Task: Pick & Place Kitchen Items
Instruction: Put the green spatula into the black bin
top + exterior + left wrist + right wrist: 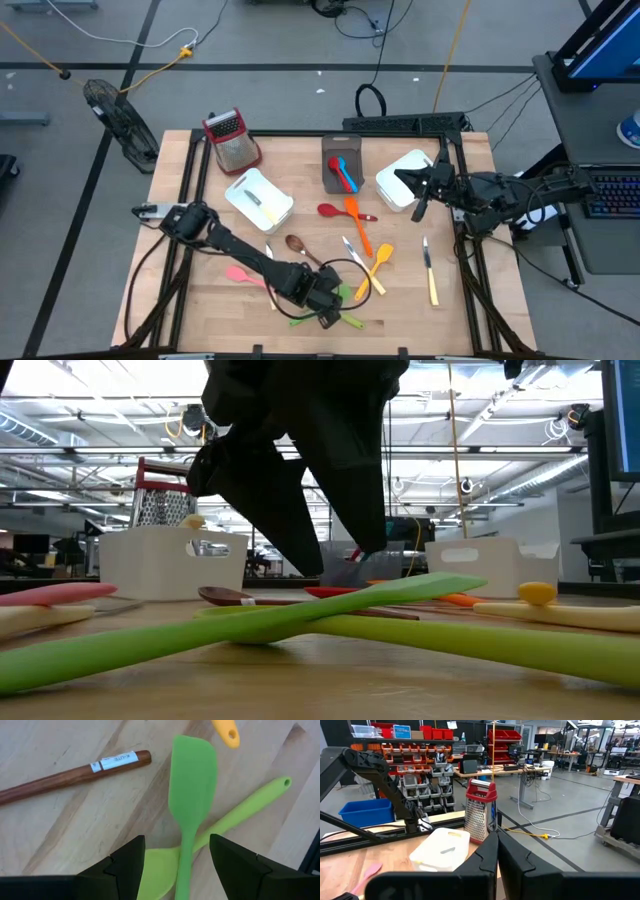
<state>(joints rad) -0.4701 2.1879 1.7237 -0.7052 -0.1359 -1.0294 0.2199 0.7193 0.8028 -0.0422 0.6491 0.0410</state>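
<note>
A green spatula lies across a green spoon near the table's near edge; both also show in the low view as the spatula and the spoon. My left gripper hangs open just over them, pointing steeply down, one finger on each side of the spatula's handle without touching it. From above it sits at the near middle. A brown spoon lies beside them. My right gripper is shut and raised level at the table's right, holding nothing.
Two white bins, a dark grey bin holding red and blue utensils, and a grater stand at the back. A red spoon, orange spatula, yellow spatula, yellow-handled knife and pink spatula lie loose.
</note>
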